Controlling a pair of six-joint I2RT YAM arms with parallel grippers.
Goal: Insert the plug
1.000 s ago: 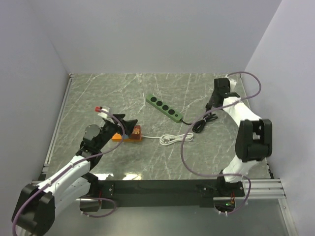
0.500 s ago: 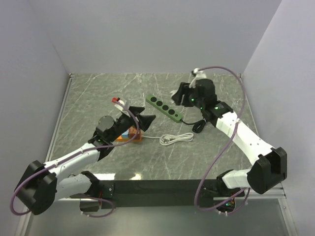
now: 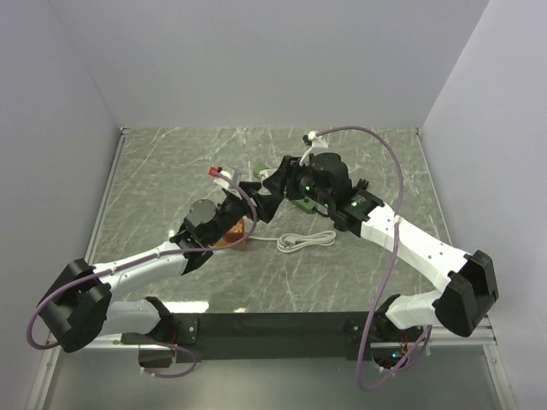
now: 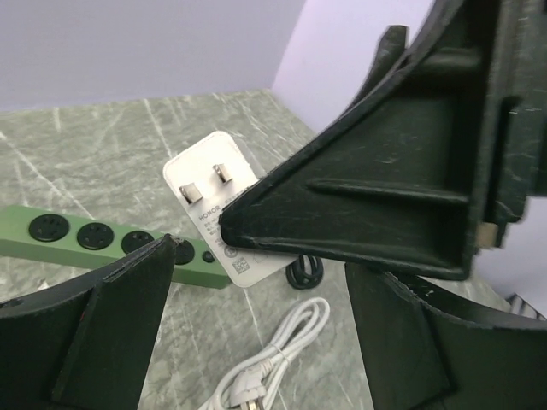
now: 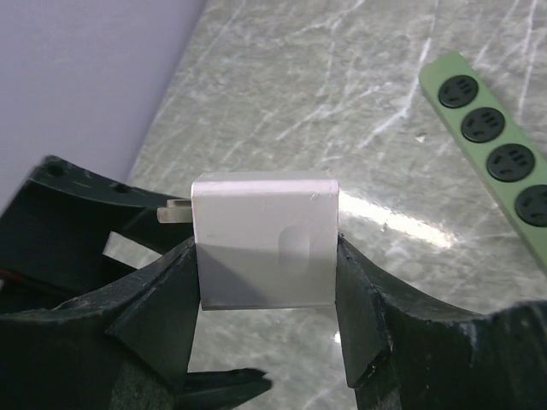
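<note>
Top external view: both arms meet above the middle of the table (image 3: 171, 162). The right gripper (image 3: 275, 182) hovers there, and what it carries is hidden from above. The left gripper (image 3: 256, 203) sits at its 8 o'clock, jaws spread wide and empty. A green power strip (image 3: 301, 203) peeks out at the right gripper's 4 o'clock.

Left wrist view: the plug (image 4: 224, 213) is a white block with two flat prongs facing this camera. The strip lies at its 8 o'clock and a white cable (image 4: 273, 359) at 6.

Right wrist view: the right fingers (image 5: 162, 316) pinch the block's sides, holding it off the table.

This looks like a mid-air handover or regrip. Next, the prongs need lining up with a socket.
</note>
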